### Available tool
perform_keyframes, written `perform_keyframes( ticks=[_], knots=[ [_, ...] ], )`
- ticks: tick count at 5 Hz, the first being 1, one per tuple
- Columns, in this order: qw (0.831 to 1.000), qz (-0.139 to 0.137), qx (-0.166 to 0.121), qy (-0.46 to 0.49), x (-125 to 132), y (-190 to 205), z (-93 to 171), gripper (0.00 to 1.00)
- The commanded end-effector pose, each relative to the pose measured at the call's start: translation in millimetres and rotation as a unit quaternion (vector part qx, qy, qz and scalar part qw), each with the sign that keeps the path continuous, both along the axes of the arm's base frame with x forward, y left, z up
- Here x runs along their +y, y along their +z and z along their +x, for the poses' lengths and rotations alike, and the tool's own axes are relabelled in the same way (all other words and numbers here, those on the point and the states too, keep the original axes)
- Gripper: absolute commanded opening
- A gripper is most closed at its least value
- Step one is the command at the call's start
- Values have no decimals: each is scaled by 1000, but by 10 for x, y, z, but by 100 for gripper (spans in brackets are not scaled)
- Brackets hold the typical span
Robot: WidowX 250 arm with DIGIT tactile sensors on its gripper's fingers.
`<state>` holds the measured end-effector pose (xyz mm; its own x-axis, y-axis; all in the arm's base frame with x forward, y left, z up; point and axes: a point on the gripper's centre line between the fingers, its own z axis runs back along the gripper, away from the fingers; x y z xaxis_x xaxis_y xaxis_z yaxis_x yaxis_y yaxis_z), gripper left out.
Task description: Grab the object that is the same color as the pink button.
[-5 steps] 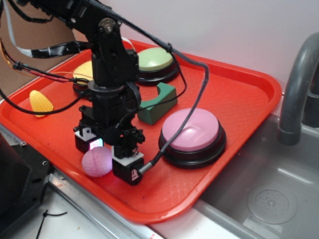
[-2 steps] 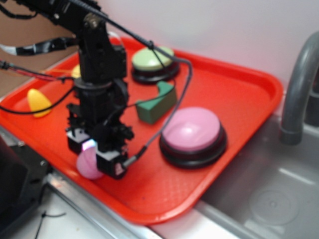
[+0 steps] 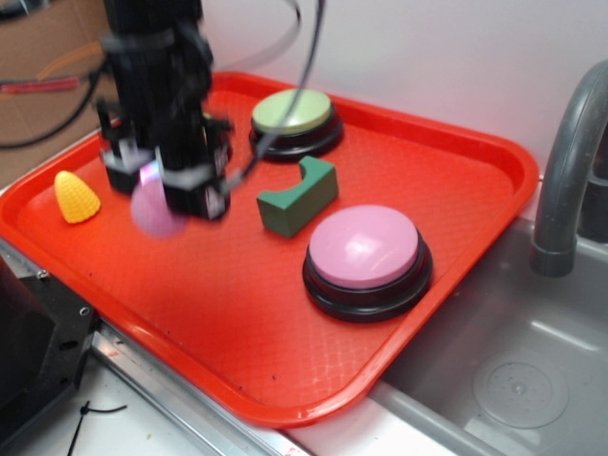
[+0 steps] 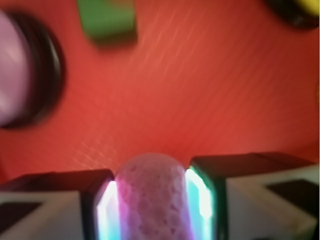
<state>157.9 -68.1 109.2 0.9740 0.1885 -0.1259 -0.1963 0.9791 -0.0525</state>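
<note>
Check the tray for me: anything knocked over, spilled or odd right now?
Nothing stands out. The gripper holds the pink ball above the red tray; the pink button, green block, yellow cone and green button sit undisturbed.

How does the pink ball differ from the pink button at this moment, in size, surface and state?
The pink ball is much smaller than the pink button. The ball's surface is dimpled; the button's dome looks smooth, on a black base. The ball is clamped between the fingers of the gripper and appears lifted above the red tray, while the button sits on the tray, untouched. Both are a similar pink.
</note>
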Motion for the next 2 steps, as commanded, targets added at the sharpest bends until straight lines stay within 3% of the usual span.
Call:
perform_keyframes(
  ticks=[1,2],
  knots=[
    [991,-24,-121,50,533,877,122,0],
    [988,-12,-143,54,640,917,121,0]
  ],
)
